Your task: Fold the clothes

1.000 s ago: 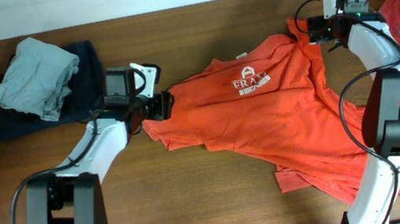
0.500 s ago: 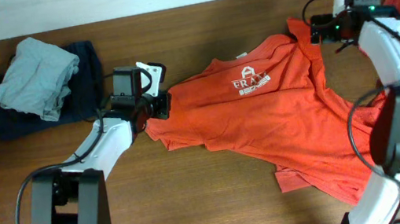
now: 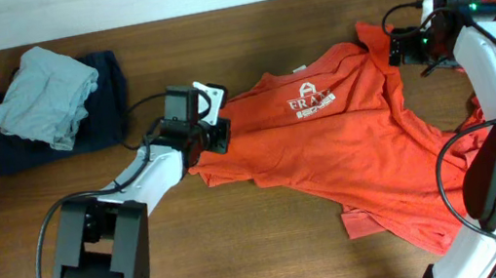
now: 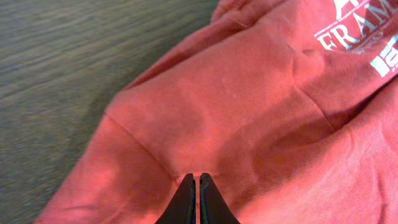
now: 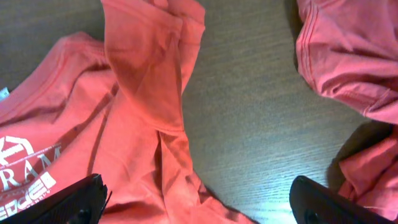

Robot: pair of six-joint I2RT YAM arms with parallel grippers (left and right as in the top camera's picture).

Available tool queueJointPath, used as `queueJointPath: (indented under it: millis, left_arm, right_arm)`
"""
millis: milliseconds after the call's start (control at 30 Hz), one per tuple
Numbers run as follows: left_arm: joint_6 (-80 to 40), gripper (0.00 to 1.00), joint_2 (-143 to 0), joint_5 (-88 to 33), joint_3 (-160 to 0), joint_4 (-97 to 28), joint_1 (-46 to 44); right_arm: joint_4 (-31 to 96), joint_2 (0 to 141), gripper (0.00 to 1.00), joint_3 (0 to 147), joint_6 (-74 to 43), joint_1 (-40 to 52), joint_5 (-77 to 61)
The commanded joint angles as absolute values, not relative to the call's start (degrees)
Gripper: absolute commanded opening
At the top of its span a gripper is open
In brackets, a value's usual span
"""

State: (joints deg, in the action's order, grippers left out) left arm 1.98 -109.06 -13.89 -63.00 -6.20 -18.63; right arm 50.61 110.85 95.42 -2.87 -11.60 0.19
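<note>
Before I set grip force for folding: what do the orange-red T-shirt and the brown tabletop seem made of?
Orange-red short-sleeved T-shirt: soft matte knit, probably cotton; it lies in limp wrinkles with stitched seams and no sheen. Dark brown tabletop: wood or wood-look laminate, smooth, slightly glossy; streaked grain and a pale reflection show, but not which.

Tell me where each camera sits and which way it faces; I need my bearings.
Overhead: fixed above the table, looking straight down; both arms show, left gripper and right gripper at the logo T-shirt.
Left wrist: on the left arm, looking along its shut fingers across that shirt toward its white logo.
Right wrist: on the right arm, looking down between open fingers at a sleeve, table and the second T-shirt.
Shared: all three show the white logo.
</note>
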Motion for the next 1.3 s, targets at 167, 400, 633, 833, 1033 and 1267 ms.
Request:
queueJointPath:
  millis: [167,400,633,833,1033,1267]
  left_arm:
    - [0.16,0.05,-111.70,-10.59,-64.16,-6.07,-18.96]
    - [0.01,0.06,-111.70,-8.88,-64.55,-7.77,-18.96]
    - [0.01,0.06,-111.77,-3.92,-66.48,-14.15,-18.96]
    - [0.01,0.06,-111.77,2.26,-66.57,-18.26,-18.72]
    - [-0.03,0.06,-113.32,8.73,-66.54,-24.80,-16.10]
    - [-8.71,0.06,-116.60,10.17,-66.54,-34.76,-9.47]
  right_arm:
    - [50.76,110.56,0.99,95.92,-3.51,-11.70,0.30]
    - [50.74,110.56,0.99,95.92,-3.51,-11.70,0.27]
    - [50.74,110.56,0.98,95.92,-3.51,-11.70,0.30]
    - [50.74,110.56,0.99,95.92,-3.51,-11.70,0.27]
    - [50.76,110.56,0.99,95.92,-3.51,-11.70,0.30]
    - [50.74,110.56,0.99,95.92,-3.51,-11.70,0.30]
